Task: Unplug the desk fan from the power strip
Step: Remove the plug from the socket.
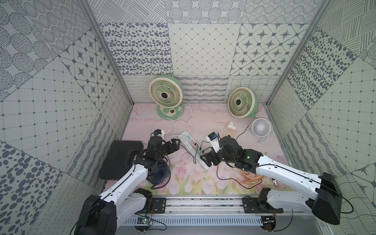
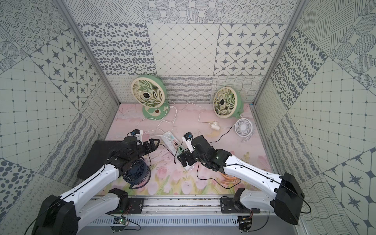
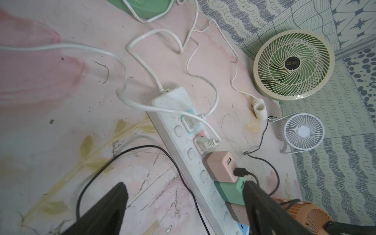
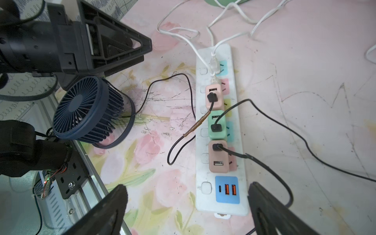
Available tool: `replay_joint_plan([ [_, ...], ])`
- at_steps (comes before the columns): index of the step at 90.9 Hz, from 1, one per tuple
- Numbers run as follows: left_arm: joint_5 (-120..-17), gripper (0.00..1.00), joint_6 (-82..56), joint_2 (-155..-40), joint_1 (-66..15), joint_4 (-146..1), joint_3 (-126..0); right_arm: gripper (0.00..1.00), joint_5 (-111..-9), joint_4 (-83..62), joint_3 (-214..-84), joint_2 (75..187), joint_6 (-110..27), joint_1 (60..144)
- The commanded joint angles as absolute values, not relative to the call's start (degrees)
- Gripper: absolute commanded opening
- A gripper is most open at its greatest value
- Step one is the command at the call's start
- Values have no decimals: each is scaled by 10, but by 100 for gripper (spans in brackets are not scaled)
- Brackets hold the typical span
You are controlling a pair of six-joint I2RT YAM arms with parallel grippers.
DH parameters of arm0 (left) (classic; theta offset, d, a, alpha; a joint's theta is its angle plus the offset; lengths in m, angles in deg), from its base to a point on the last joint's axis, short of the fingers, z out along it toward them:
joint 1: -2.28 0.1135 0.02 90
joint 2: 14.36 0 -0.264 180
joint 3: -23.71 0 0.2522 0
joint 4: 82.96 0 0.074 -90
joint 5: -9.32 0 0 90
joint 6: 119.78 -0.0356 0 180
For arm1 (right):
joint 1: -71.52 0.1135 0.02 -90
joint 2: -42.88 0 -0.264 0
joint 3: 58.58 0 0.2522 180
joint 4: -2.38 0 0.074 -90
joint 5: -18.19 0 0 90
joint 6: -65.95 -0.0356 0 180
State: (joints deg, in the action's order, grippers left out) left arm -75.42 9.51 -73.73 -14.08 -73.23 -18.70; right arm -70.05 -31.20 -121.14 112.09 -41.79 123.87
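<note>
The white power strip (image 1: 188, 142) (image 2: 170, 140) lies slanted mid-table. A pink adapter (image 4: 213, 97), a green adapter (image 4: 217, 124) and another pink adapter (image 4: 218, 160) are plugged into it, each with a black cable. White plugs (image 4: 214, 65) fill the far sockets. Several fans stand around it, so which one is the desk fan I cannot tell. My left gripper (image 1: 176, 143) (image 3: 186, 193) is open beside the strip, one finger next to the green adapter (image 3: 230, 191). My right gripper (image 1: 204, 159) (image 4: 187, 195) is open over the strip's blue USB end (image 4: 226, 190).
Two green fans (image 1: 165, 94) (image 1: 242, 101) stand at the back. A small white fan (image 1: 261, 127) is at the right. A navy fan (image 1: 158, 175) sits under my left arm and an orange fan (image 1: 251, 176) under my right. A black case (image 1: 122, 158) lies left. Cords cross the mat.
</note>
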Motion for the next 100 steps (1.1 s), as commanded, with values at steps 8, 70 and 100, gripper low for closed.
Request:
replay_joint_plan([
  [8,-659,58,145,-764,-172,-743,-181,87,-716,-265,-1194,1145,-438,1250],
  [70,-497,0,155,-945,-219,-836,-222,68,-769,-200,-1160,1224,-434,1250],
  [100,-461,0,156,-1035,-241,-883,-256,57,-783,-173,-1173,1267,-423,1249],
])
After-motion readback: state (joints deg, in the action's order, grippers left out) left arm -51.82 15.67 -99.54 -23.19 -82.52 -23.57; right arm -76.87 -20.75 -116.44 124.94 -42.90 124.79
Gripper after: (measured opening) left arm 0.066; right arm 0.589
